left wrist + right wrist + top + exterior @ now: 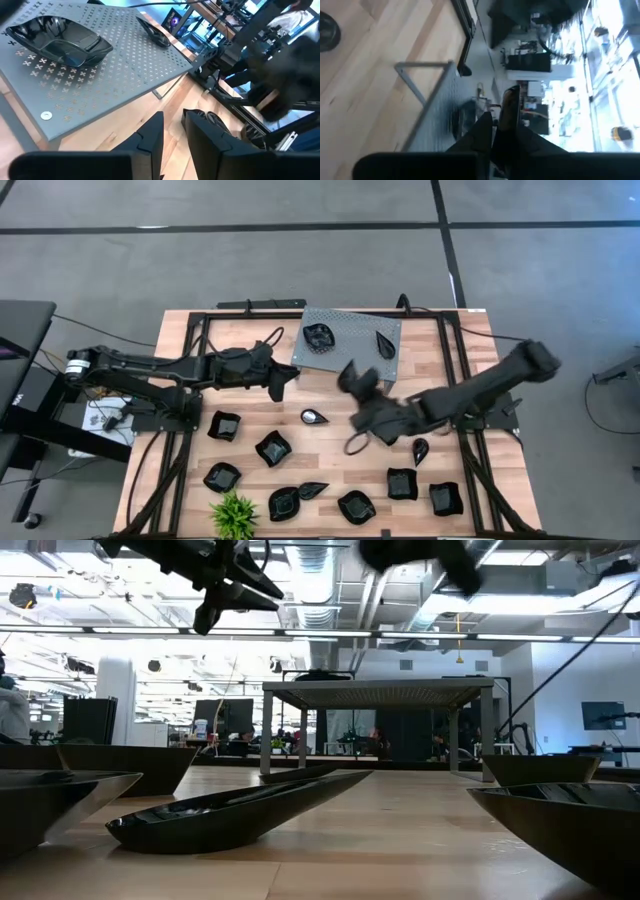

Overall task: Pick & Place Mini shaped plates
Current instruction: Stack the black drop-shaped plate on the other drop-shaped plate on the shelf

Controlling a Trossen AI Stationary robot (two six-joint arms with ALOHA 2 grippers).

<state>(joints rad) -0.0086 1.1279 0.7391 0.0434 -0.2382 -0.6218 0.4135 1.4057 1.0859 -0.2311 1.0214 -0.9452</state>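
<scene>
Two mini shaped plates lie on the grey perforated shelf (350,332): a wavy one (318,335) (57,39) and a leaf-shaped one (385,340) (155,34). Several more lie flat on the wooden table, among them a teardrop plate (313,417) and a wavy plate (272,448). My left gripper (285,383) (173,132) hovers off the shelf's near left corner, open by a narrow gap and empty. My right gripper (352,376) (504,131) is raised just near of the shelf's front edge, shut on a black plate (509,106). My right gripper pinches a small black plate between its two fingers. The right wrist view shows the plate edge-on (510,100), sticking out past the fingertips. It is lifted clear of the table. Which part of the plate the fingers have, I cannot tell.
A small green plant (233,515) stands at the table's near edge. Black frame rails (190,380) run along the table's left and right sides. Bare wood (330,395) lies between the shelf and the rows of plates. In the low view, plates (235,810) fill the foreground.
</scene>
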